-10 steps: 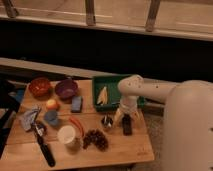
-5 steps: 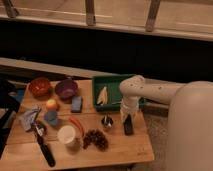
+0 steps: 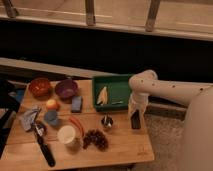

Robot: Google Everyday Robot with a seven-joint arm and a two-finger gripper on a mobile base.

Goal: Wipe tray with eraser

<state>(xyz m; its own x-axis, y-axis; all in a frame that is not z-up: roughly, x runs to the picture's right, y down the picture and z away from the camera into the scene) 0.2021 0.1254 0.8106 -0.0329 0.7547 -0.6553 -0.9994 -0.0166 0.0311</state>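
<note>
The green tray (image 3: 119, 86) sits at the table's back right, with a pale yellow item (image 3: 102, 95) lying in its left part. My gripper (image 3: 135, 118) hangs from the white arm (image 3: 160, 89) just in front of the tray's right front corner. It is shut on the small black eraser (image 3: 135, 121). It holds the eraser upright at or just above the wooden table (image 3: 125, 147).
A red bowl (image 3: 40, 86) and a purple bowl (image 3: 66, 89) stand left of the tray, with a blue block (image 3: 76, 103) in front of them. A small metal cup (image 3: 107, 121), a dark cluster (image 3: 95, 139), a white cup (image 3: 66, 135) and a black-handled tool (image 3: 44, 148) lie on the front half.
My gripper and the eraser have moved together to the right and slightly up, towards the tray's right front corner.
</note>
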